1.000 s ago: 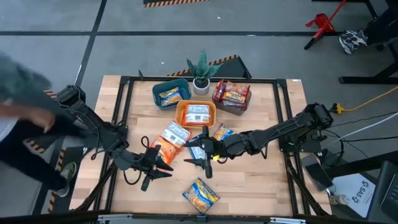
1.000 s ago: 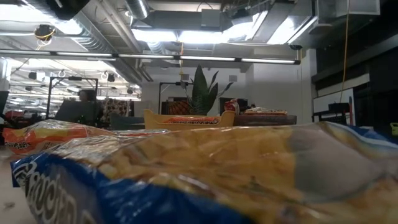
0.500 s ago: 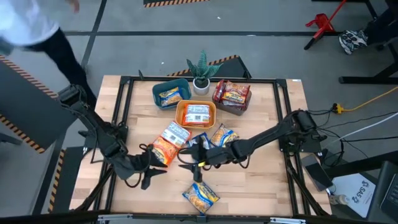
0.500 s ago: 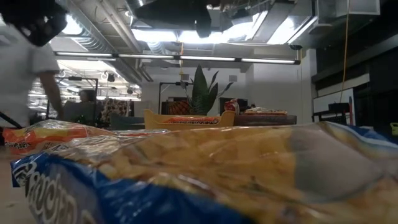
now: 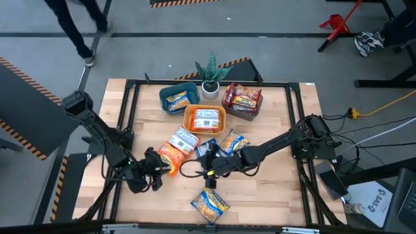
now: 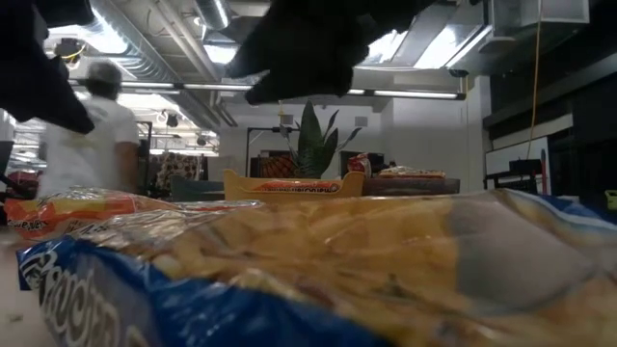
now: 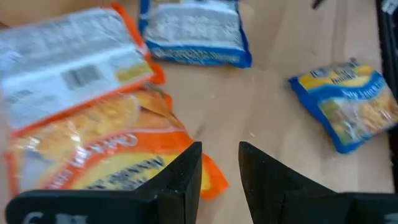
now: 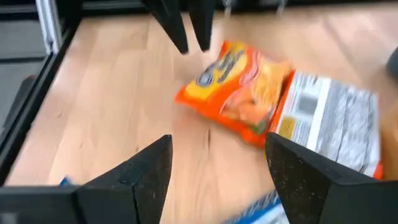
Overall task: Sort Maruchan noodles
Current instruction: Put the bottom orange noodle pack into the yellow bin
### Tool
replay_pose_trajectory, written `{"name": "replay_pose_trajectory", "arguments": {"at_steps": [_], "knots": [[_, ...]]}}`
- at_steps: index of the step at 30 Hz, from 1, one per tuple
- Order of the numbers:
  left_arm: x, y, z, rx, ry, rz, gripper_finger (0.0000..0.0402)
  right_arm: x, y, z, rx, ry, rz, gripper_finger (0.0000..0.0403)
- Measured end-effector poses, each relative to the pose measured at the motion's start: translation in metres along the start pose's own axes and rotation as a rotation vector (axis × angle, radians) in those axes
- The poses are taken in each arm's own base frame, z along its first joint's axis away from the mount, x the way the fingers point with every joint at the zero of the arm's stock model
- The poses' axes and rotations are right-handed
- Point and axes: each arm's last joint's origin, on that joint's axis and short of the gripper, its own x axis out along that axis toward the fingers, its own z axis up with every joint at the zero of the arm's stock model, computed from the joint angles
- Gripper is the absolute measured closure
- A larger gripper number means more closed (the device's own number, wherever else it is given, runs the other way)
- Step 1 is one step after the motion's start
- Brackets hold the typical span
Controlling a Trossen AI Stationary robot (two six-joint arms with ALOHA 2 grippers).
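your left gripper [image 5: 158,170] hovers above the table by the near corner of the orange packet [image 5: 168,156], fingers parted by a narrow gap and holding nothing. you appear to be at the approach step; next you would need to straddle that corner and close. the packet lies flat left of centre, long axis diagonal, far end against a face-down packet [image 5: 182,140]. your right gripper [image 5: 209,168] hovers mid-table, fingers wide apart, empty, above the yellow-and-blue packet [image 5: 209,205].
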Motion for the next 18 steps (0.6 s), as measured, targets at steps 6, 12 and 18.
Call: {"name": "replay_pose_trajectory", "arguments": {"at_steps": [6,12,18], "knots": [[0.003,-0.007,-0.005,0.015,-0.003,-0.031,0.0301,-0.008,0.0,-0.022,-0.033,0.228,-0.039,0.0162],[0.012,-0.005,0.007,0.074,-0.055,-0.01,0.0301,-0.014,0.005,-0.033,-0.135,0.315,-0.072,0.0162],[0.015,0.001,0.015,0.199,-0.021,0.0,0.0301,-0.011,0.014,-0.016,-0.271,0.113,-0.079,0.0162]]}}
